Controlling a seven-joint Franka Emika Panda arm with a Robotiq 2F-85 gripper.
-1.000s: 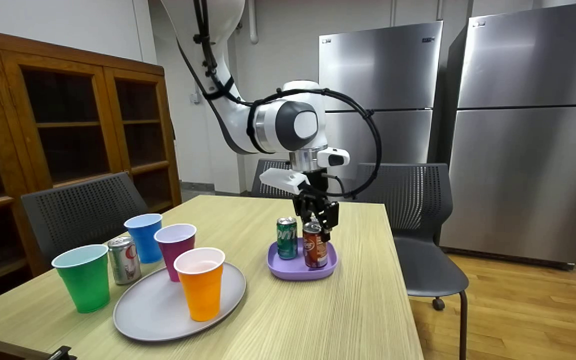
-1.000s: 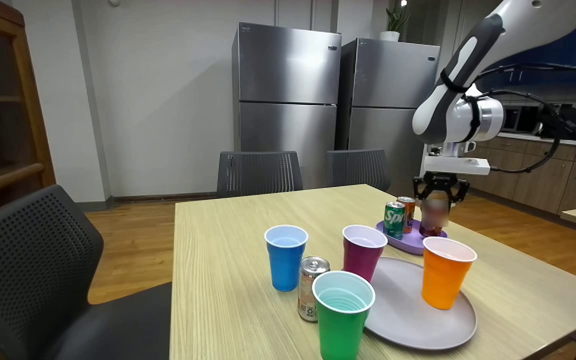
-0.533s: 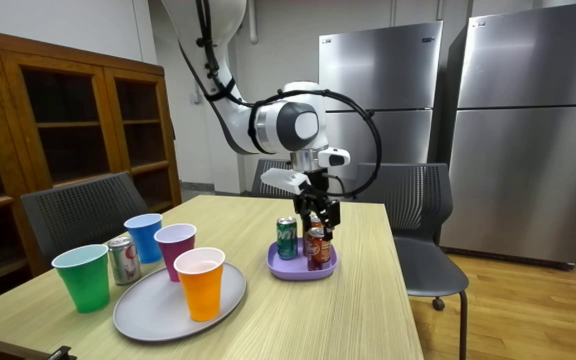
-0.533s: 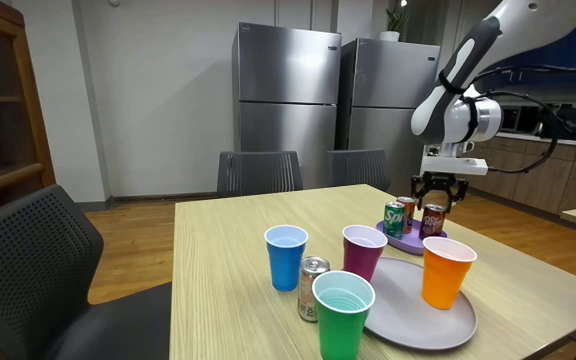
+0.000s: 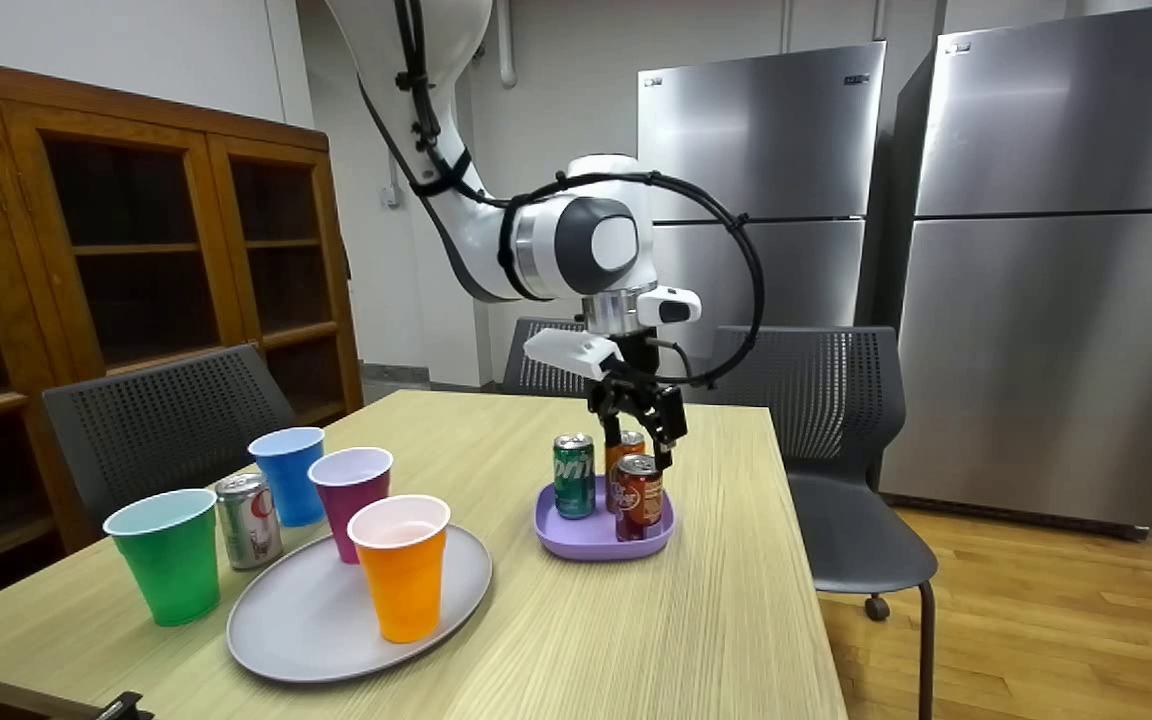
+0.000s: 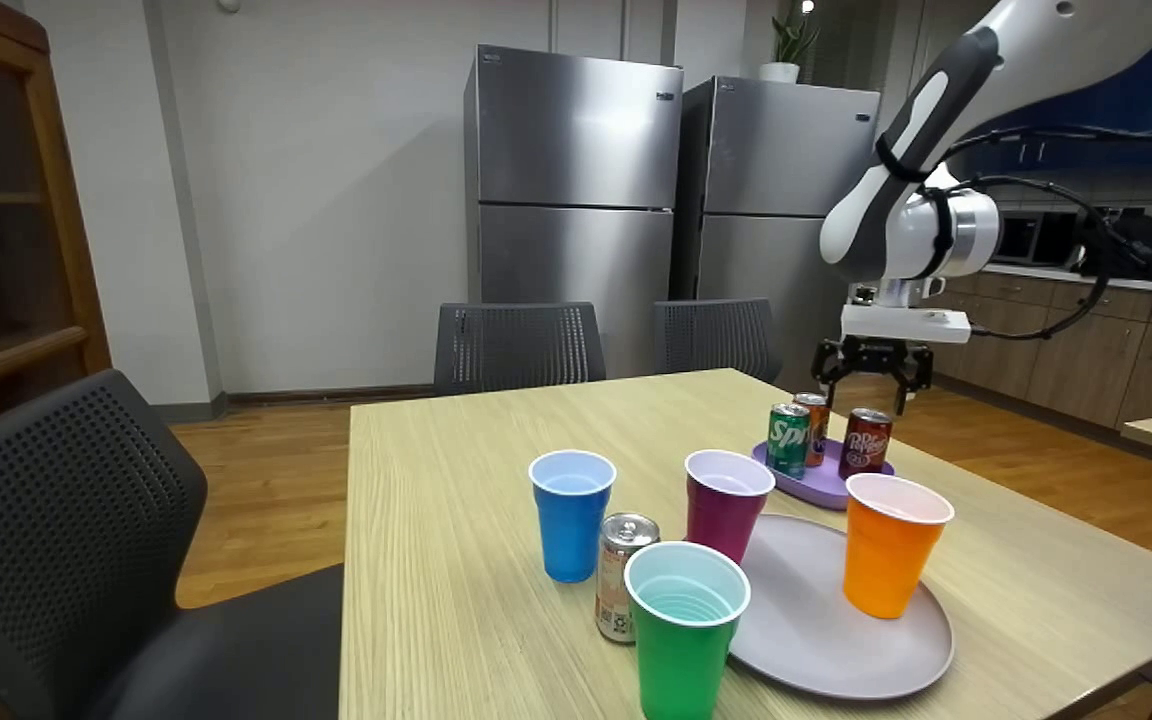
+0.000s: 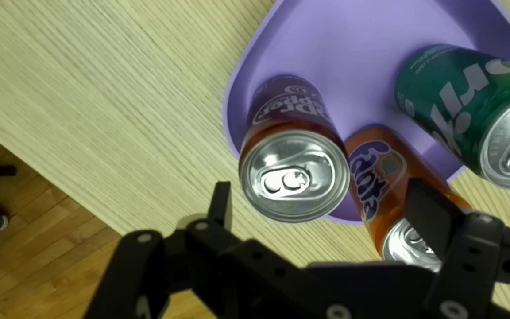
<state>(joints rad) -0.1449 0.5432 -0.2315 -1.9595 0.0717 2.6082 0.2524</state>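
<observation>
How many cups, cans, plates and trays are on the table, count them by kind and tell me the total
Cups: 4 (blue cup, purple cup, orange cup, green cup)
Cans: 4 (Sprite can, Fanta can, Dr Pepper can, silver can)
Plates: 1 (grey plate)
Trays: 1 (purple tray)
Total: 10

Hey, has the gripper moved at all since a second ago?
Yes, slightly upward: in both exterior views the gripper sits a little higher than before above the purple tray, which has stayed in place.
</observation>
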